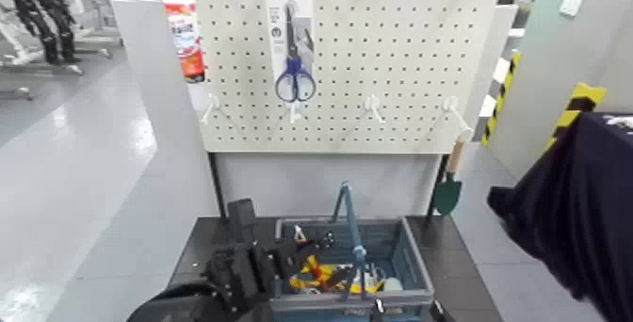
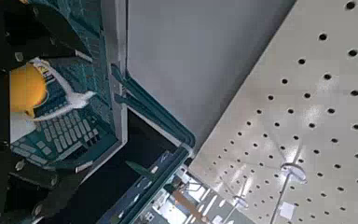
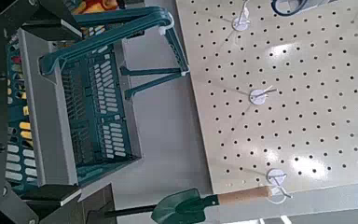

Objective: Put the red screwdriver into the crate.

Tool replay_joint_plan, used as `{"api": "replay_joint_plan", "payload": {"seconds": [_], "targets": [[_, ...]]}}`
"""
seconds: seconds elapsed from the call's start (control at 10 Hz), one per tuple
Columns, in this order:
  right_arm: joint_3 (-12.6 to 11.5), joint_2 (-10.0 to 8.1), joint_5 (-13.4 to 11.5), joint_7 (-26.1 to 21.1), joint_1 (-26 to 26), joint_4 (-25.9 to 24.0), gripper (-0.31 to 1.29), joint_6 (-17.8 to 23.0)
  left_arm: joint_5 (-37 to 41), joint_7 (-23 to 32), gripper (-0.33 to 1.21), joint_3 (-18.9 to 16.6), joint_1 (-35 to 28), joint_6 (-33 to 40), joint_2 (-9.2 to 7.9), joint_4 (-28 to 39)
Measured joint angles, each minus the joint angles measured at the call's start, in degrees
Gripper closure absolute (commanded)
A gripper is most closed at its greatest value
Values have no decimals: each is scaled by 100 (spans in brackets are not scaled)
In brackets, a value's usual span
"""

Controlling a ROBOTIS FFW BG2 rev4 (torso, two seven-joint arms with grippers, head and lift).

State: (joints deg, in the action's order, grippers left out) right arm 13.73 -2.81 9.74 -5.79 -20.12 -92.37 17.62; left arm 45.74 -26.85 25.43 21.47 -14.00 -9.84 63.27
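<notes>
We find the left gripper (image 1: pixel 283 255) at the near left corner of the crate (image 1: pixel 414 271), over its rim. Its fingers are apart. Red and yellow items (image 1: pixel 316 273) lie on the crate floor just beside it, and we judge the red screwdriver to be among them, though its shape is not clear. The right gripper is just visible at the bottom edge of the head view. Risks from here: if the left arm lifts straight toward the far side it may catch the hoop handle (image 1: pixel 350 227) and drag the crate; if the tool is not fully freed, it may ride out over the rim. The scissors (image 1: pixel 295 79) and trowel (image 1: pixel 449 192) hang well clear on the pegboard (image 1: pixel 396 62)
</notes>
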Motion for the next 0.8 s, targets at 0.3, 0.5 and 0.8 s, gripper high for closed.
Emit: {"api": "replay_joint_plan", "payload": {"seconds": [0.3,0.5,0.8], "targets": [[-3,0,10,8,-7,0,14,3,-375,391,6,-524,-266,-107,-40,609],[-3,0,10,8,-5,0,14,-3,-683,411,6,-782,-351,-128,-58,901],[-2,0,10,8,-8,0,14,-4,-1092,539,6,-925,-518,-27,-98,1423]]}}
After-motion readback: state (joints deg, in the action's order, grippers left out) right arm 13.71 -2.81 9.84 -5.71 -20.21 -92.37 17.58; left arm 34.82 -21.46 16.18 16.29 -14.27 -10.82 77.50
